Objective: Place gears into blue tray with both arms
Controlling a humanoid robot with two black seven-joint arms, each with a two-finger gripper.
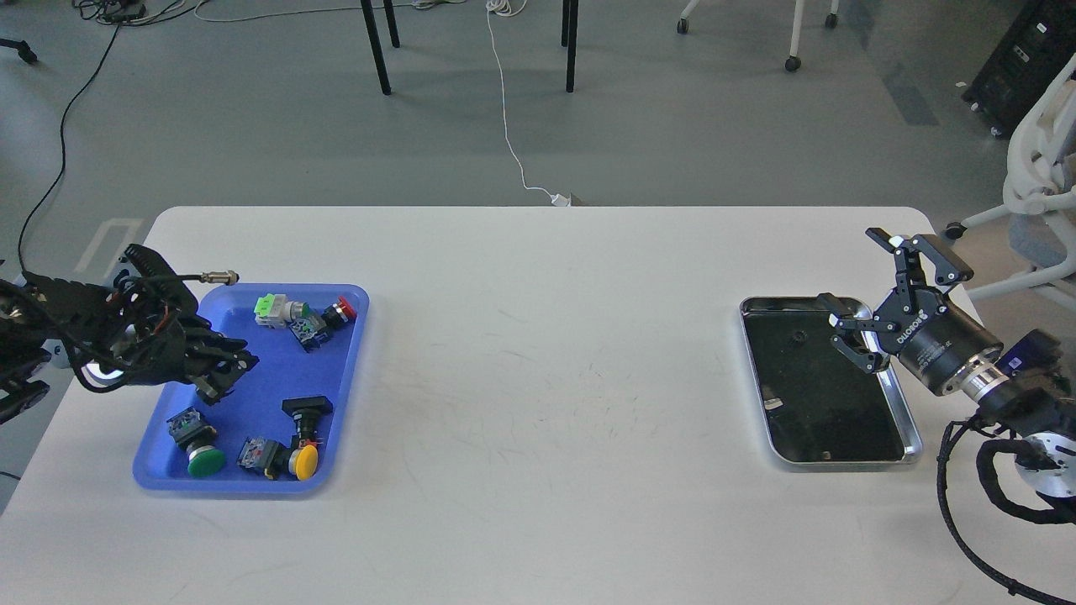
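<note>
Two grippers worked apart: right gripper [874, 298], jaws spread, over metal tray [909, 437] for gears; left gripper [223, 374] above blue tray [353, 353], jaws unclear.

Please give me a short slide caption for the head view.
Left gripper over the blue tray of push-button switches; open right gripper above the metal tray.

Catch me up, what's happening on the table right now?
The left hand is over the blue tray, which already holds several push-button switches; whether it is open or carrying anything is too dark to tell. The right hand is open and empty over the right edge of the metal tray. A small dark speck inside that tray may be a gear, though it is too small to be sure.
</note>
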